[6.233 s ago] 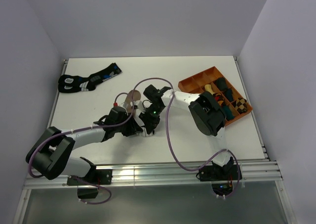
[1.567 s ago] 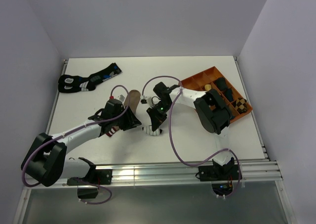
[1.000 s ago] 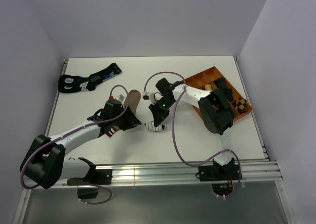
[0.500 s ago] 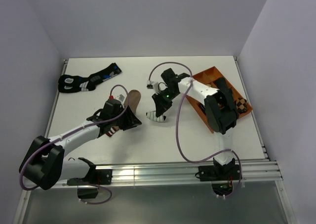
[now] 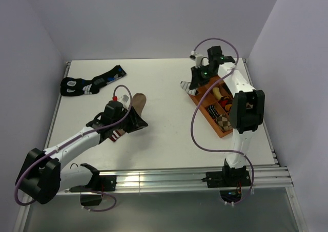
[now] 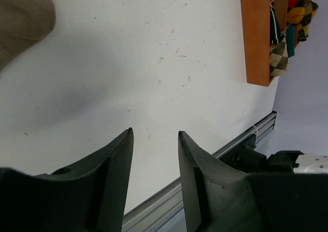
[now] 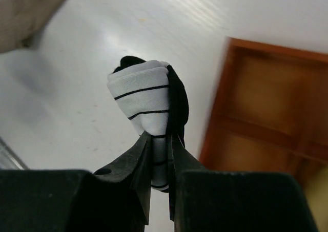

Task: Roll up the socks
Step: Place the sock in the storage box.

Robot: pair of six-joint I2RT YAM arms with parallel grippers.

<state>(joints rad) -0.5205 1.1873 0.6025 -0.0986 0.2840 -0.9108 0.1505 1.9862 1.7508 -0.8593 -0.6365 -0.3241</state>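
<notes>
The white sock (image 7: 145, 93) with thin black stripes is a rolled bundle, and my right gripper (image 7: 160, 137) is shut on it. In the top view this sock (image 5: 187, 87) hangs from the right gripper (image 5: 193, 82) at the back right, by the far corner of the orange tray (image 5: 210, 121). The tan-brown sock (image 5: 137, 103) lies flat mid-left, its maroon-and-white cuff (image 5: 117, 135) under the left arm. My left gripper (image 5: 139, 122) stands open beside it, low over bare table. In the left wrist view the left gripper (image 6: 155, 134) holds nothing, and the tan sock (image 6: 20, 12) shows at top left.
The orange tray (image 6: 256, 32) has compartments holding several rolled bundles (image 6: 279, 55) and lies slanted along the right side. Black socks (image 5: 89, 82) with blue and white marks lie at the back left. An aluminium rail (image 5: 169, 178) runs along the near edge.
The right arm has swung from the table's middle to the back right, carrying the rolled white sock. The orange tray lies as before. The left gripper stays by the tan sock.
</notes>
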